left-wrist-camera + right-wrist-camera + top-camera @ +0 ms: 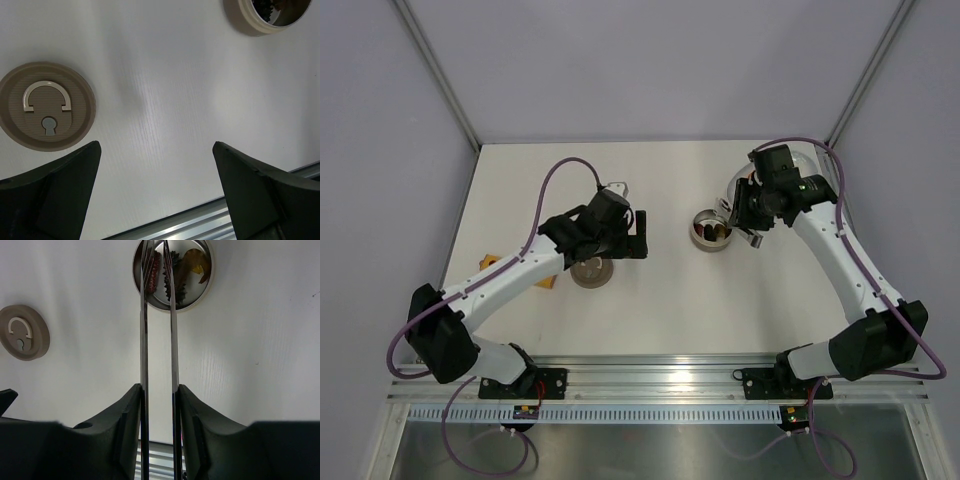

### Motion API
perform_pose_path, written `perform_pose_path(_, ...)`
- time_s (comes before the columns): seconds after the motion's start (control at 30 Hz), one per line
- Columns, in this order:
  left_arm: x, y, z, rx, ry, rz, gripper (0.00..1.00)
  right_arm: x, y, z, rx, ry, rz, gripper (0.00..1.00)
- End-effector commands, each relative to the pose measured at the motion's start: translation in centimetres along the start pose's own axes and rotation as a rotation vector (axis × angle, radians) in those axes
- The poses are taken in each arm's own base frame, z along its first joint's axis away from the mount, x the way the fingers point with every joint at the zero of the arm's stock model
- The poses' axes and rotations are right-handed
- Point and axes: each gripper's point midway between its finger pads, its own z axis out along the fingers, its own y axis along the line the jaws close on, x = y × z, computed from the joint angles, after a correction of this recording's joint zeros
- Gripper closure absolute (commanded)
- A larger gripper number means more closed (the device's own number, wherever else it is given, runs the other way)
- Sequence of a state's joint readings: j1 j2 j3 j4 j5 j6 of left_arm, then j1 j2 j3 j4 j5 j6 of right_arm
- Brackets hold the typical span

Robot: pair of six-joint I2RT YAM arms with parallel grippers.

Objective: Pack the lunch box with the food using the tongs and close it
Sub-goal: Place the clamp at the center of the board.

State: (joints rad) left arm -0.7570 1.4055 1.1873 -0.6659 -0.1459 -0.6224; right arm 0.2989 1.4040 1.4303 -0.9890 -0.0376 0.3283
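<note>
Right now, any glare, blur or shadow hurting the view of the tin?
Top external: even light, sharp; the lunch box is tiny, its rim shiny. Left wrist: lid crisp, lunch box cropped at the top edge, left fingers dark and soft-edged. Right wrist: the steel wall mirrors the food, tongs sharp across it.

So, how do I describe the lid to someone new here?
On the white table, look by the left gripper. The lid lies flat there: a dull brown-grey disc with a pale curved mark, unlike the shiny tin.

Overhead view; 2 wrist views share lid (46, 106).
</note>
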Motion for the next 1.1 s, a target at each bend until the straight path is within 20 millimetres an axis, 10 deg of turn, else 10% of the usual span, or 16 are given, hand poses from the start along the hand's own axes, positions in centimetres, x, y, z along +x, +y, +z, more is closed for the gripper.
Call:
perform_pose_path(0.0,-2.7,-0.7,-2.6,0.026,-0.087,-0.002,0.01,-1.3,1.7,-1.9,-0.072,-0.075,-0.043,0.59)
perform_pose_path(0.4,-6.2,-3.0,-8.0,0.138,-0.181,-0.044,0.01,0.9,10.0,-0.3,-0.271,-0.078,-0.290,0.58)
perform_pose_path(0.73,-8.6,-1.8,-14.3,0.152,-0.338,-0.117,0.01,-0.8,14.4,9.3,-0.182,-0.170,-0.266,0.60)
perform_pose_path(1.07,-8.6,-0.2,-16.0,0.130,-0.392,-0.162,0.01,0.9,17.7,18.4,-0.124,-0.217,-0.312,0.52)
